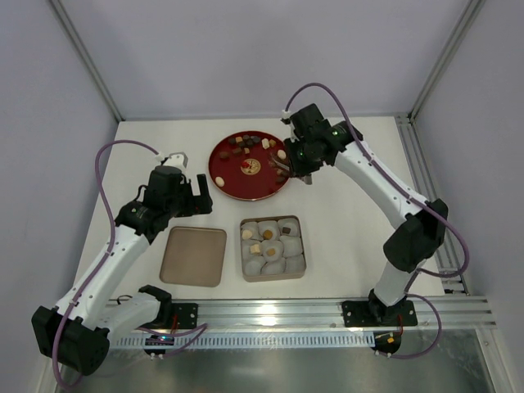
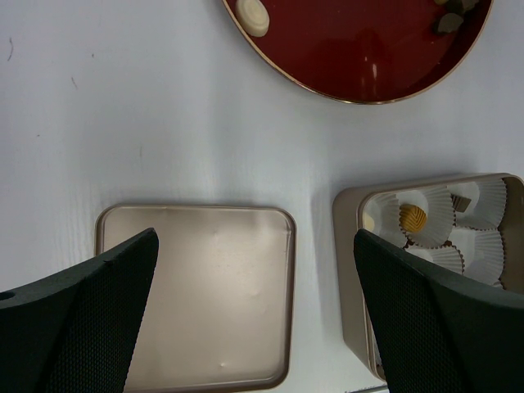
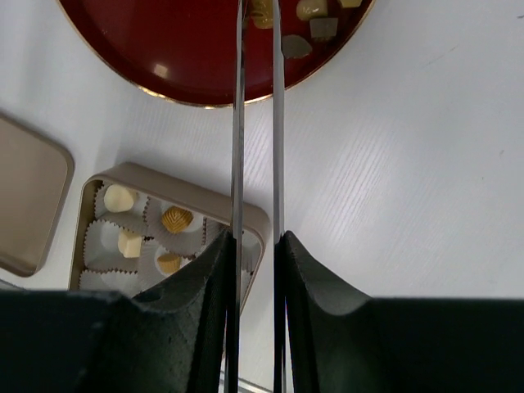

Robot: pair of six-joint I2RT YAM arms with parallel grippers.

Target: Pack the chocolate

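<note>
Most of the chocolate (image 1: pixel 246 144) lies loose on the red plate (image 1: pixel 229 176) in the upper middle of the top view. The small dark brown, tan and cream pieces are strung along its far and right rim, with a cream oval (image 1: pixel 281 155) at the right. A few more sit below in the square tin (image 1: pixel 273 278), each in its own paper cup (image 3: pixel 97 233): a ribbed golden ball (image 3: pixel 176 219), a cream lump (image 3: pixel 119 197), a cream cube (image 3: pixel 129 243) and a small tan piece (image 3: pixel 169 262).

No legible text, as far as visible.
</note>
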